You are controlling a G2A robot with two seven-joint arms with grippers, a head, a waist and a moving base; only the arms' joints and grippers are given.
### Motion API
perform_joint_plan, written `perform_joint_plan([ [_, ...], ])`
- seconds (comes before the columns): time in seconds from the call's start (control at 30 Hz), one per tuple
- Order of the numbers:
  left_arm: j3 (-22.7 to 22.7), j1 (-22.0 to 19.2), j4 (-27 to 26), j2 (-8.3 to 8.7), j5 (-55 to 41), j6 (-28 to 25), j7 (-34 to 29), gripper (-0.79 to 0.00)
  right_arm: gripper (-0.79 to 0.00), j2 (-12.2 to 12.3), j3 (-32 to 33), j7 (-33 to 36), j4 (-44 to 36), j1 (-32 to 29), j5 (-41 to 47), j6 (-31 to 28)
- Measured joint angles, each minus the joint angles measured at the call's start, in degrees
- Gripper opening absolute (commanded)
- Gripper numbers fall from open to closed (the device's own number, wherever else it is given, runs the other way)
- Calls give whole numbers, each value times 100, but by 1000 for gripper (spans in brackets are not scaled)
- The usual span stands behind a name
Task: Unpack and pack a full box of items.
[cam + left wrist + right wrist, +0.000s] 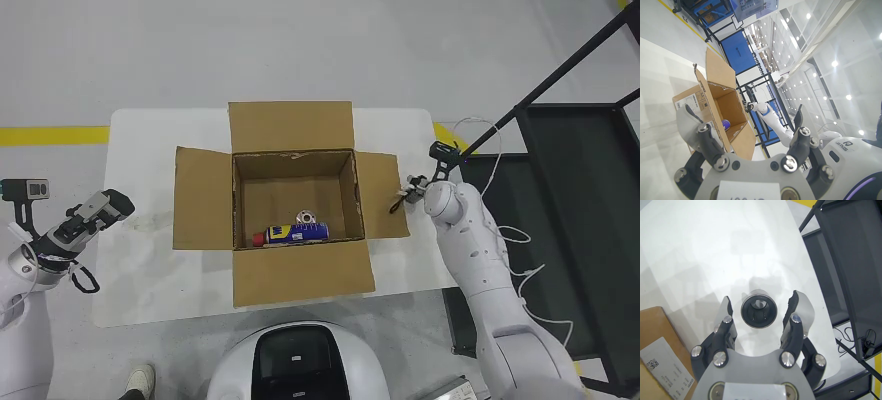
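An open cardboard box with all flaps spread stands mid-table. Inside it, against the near wall, lies a blue and yellow spray can, with a small metal part beside it. My right gripper hangs by the box's right flap. It is open, and a short metal cylinder with a black bore stands on the white table between its fingers, touching neither. My left gripper is open and holds nothing at the table's left edge, facing the box and the can.
The white table has bare room on both sides of the box. A black metal rack stands close to the table's right edge, behind my right arm. A yellow line marks the floor at the left.
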Motion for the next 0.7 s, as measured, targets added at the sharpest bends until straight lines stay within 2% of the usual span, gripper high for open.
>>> perform_joint_plan([
  [0.1, 0, 0, 0, 0, 0, 0, 0, 0, 0, 39, 180, -69, -584, -305, -105, 235],
  [0.37, 0, 0, 0, 0, 0, 0, 0, 0, 0, 92, 527, -79, -2966, -1544, -257, 604],
  [0.53, 0, 0, 0, 0, 0, 0, 0, 0, 0, 105, 410, 271, -4241, -2076, -259, 267],
  [0.7, 0, 0, 0, 0, 0, 0, 0, 0, 0, 115, -21, 713, -4879, -2095, -666, -131],
])
